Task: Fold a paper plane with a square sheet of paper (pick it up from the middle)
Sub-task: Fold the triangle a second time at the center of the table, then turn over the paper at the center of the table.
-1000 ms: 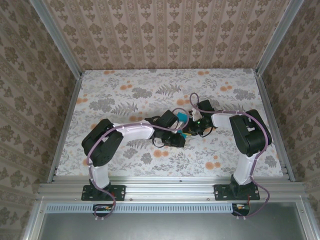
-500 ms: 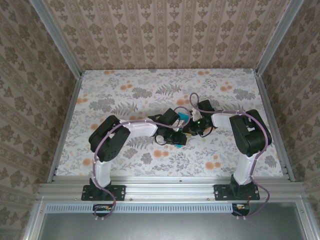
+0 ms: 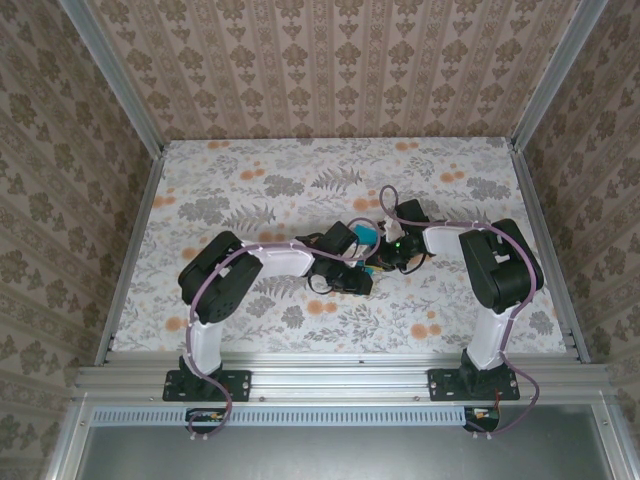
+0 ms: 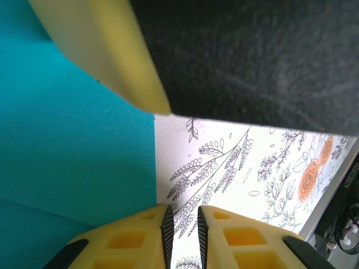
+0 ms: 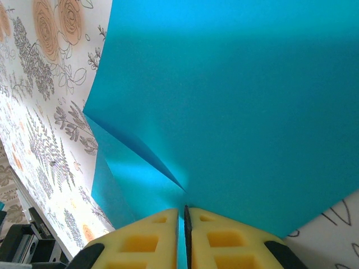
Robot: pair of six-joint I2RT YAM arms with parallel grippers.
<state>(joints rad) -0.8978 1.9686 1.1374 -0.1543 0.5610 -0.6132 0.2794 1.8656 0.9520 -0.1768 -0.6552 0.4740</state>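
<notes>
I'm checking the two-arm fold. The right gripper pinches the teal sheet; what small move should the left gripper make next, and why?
Probably slide the left gripper sideways onto the square sheet of paper. Its jaws stand slightly apart over bare tablecloth, the sheet's edge just beside them, while the right gripper pinches the sheet.
</notes>
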